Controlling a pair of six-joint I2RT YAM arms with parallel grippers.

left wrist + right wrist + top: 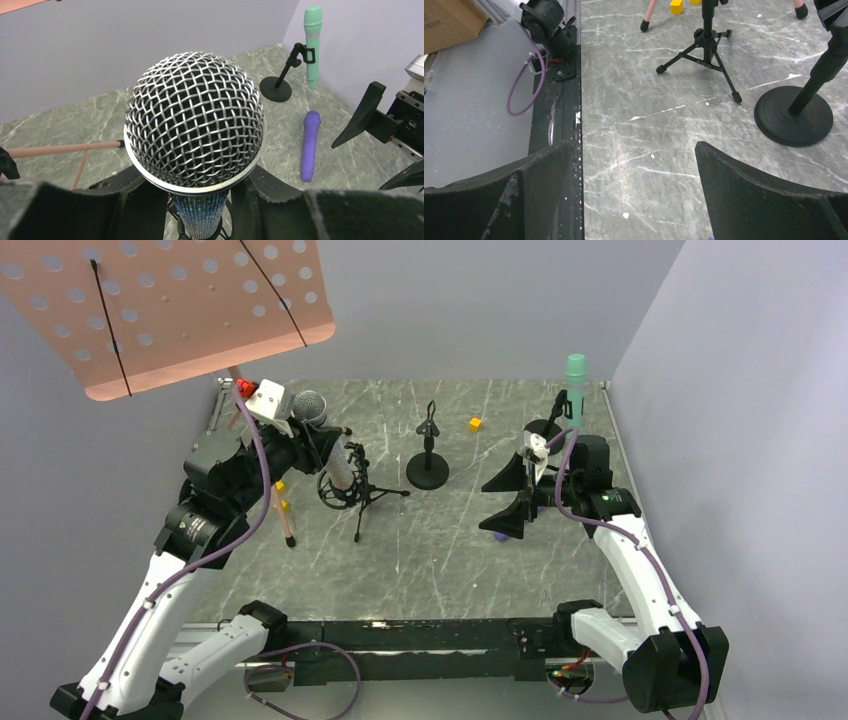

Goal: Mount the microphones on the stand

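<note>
The glittery grey-brown microphone (pixel 195 120) with its silver mesh head (pixel 310 406) stands tilted, and its lower body sits in the ring mount of the black tripod stand (pixel 350 485). My left gripper (pixel 325 455) is shut on its body, one finger on each side (pixel 200 210). The teal-green microphone (pixel 575 375) stands clipped in the back right stand, and it also shows in the left wrist view (pixel 312 45). The purple microphone (pixel 310 145) lies flat on the table. My right gripper (pixel 508 502) hangs open and empty high above it (pixel 634 200). The round-base stand (pixel 428 455) in the middle holds nothing.
A pink perforated music-stand board (pixel 170 310) overhangs the back left, with its pink legs (pixel 285 525) beside the tripod. Small yellow cubes (pixel 475 424) lie on the table. Grey walls close in the back and right. The black base rail (pixel 566 75) runs along the near edge.
</note>
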